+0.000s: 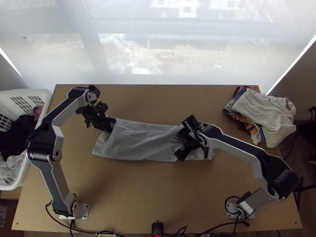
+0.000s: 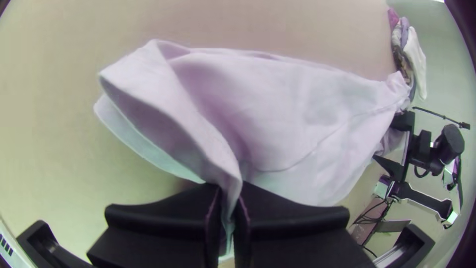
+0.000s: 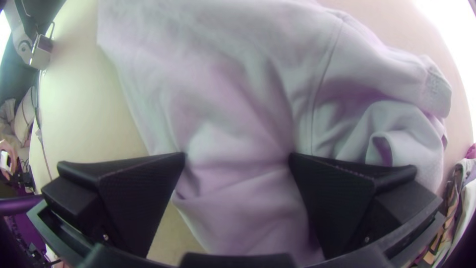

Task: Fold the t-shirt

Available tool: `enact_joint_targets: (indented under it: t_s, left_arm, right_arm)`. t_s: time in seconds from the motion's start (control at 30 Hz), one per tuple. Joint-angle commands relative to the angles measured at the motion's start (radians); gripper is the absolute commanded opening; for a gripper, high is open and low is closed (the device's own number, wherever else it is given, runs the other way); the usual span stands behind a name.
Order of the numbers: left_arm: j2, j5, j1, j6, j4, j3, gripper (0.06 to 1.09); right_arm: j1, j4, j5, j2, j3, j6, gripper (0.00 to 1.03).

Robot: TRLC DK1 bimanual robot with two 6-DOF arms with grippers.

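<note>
My left gripper (image 1: 111, 123) is at the left end of the pale t-shirt (image 1: 138, 140) in the top view. In the left wrist view that gripper (image 2: 227, 218) is shut on a gathered edge of the t-shirt (image 2: 277, 109), whose layers droop beside it. My right gripper (image 1: 179, 146) is over the shirt's right part. In the right wrist view this gripper (image 3: 238, 156) stands open, with creased cloth (image 3: 233, 119) between and below its fingers. The shirt lies as a long folded strip, with a bunched part near its right end.
A pile of clothes (image 1: 264, 112) lies at the table's back right. A white basket (image 1: 45, 100) holding clothes stands beyond the left edge. Bare tabletop (image 1: 158, 189) stretches in front of the shirt, and cables run along the near edge.
</note>
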Motion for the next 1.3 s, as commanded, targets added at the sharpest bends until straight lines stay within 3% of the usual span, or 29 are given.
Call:
enact_joint_targets:
  t_s: [0.0,0.23,0.57,0.9,1.27]
  left_arm:
    - [-0.039,0.055,0.008,0.009,-0.056,0.126,0.09]
    - [-0.065,0.118,-0.039,0.026,-0.163,0.247,0.09]
    - [-0.021,0.291,-0.168,0.008,-0.201,0.388,0.09]
    - [0.004,0.297,-0.314,0.011,-0.183,0.597,0.09]
    - [-0.047,0.274,-0.444,-0.003,-0.056,0.615,0.09]
  right_arm:
    - [0.0,0.011,0.009,0.017,-0.015,0.007,0.98]
    - [-0.012,0.014,0.017,0.022,-0.028,0.009,0.98]
    - [-0.027,-0.009,0.015,0.003,-0.006,0.013,0.98]
    - [-0.077,-0.181,0.015,-0.224,0.152,0.007,0.98]
    - [-0.17,-0.336,0.015,-0.319,0.319,-0.005,0.98]
